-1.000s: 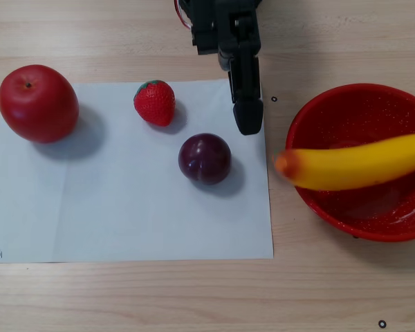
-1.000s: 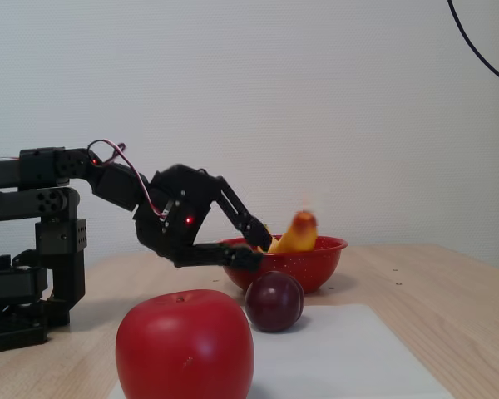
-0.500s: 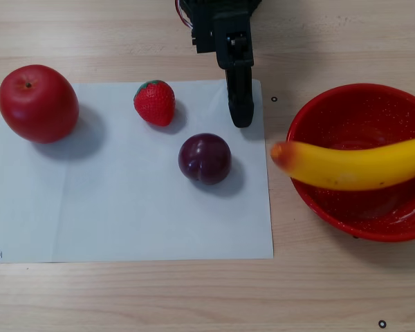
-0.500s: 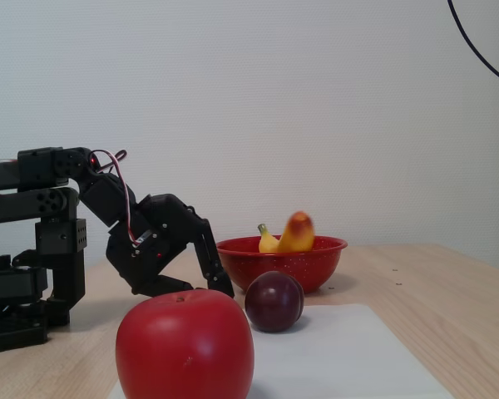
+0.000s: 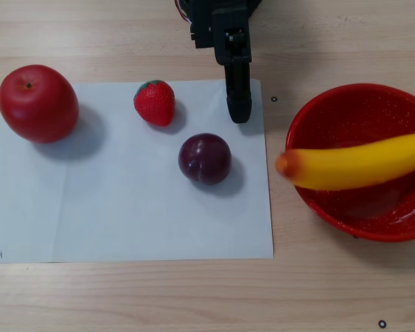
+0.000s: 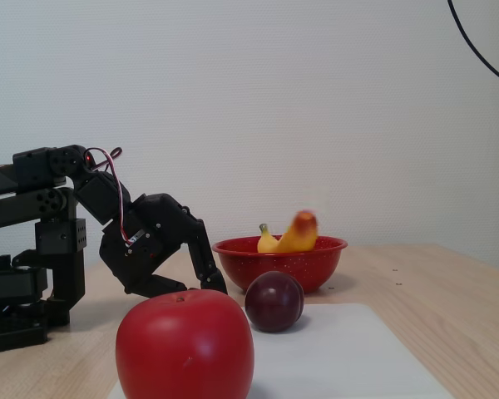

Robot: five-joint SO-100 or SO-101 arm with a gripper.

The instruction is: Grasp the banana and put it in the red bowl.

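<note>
The yellow banana (image 5: 360, 166) lies across the red bowl (image 5: 311, 114) at the right. Its orange-red end sticks out over the bowl's left rim, and its other end runs out of the frame. In the fixed view the banana (image 6: 295, 235) rests in the bowl (image 6: 283, 264) with the orange end raised and the green stem low. My black gripper (image 5: 239, 114) is to the left of the bowl, over the top right corner of the white paper. It is open and empty, with its tips pointing down at the table (image 6: 216, 287).
On a white paper sheet (image 5: 124, 207) stand a red apple (image 5: 38, 104), a strawberry (image 5: 155, 102) and a dark plum (image 5: 205, 158). The plum (image 6: 274, 301) sits just in front of the bowl. The arm's base (image 6: 17, 283) is at the left in the fixed view.
</note>
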